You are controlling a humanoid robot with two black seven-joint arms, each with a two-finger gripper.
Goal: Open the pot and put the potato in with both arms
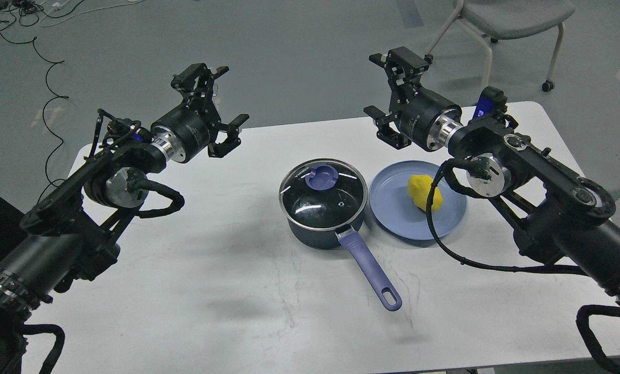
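The small dark navy saucepan (pixel 323 221) is sitting near the middle of the white desk (pixel 211 291), with its round glass lid (pixel 323 195) and blue knob (pixel 320 178) closing it, so we judge the opening step not yet begun. Its long purple-blue handle (pixel 369 272) is running toward the near right. Just to its right, the lumpy bright yellow potato (pixel 424 192) is lying on a flat light-blue plate (pixel 393 218), partly crossed by a black cable.

We are holding our left gripper (pixel 214 106) up and to the far left of the pot, fingers spread and gripping nothing. Our right gripper (pixel 393 96) is hanging to the far side of the plate, fingers likewise apart and empty. The right one is nearer the potato; it is also nearer the knob, which lies between and nearer than both.
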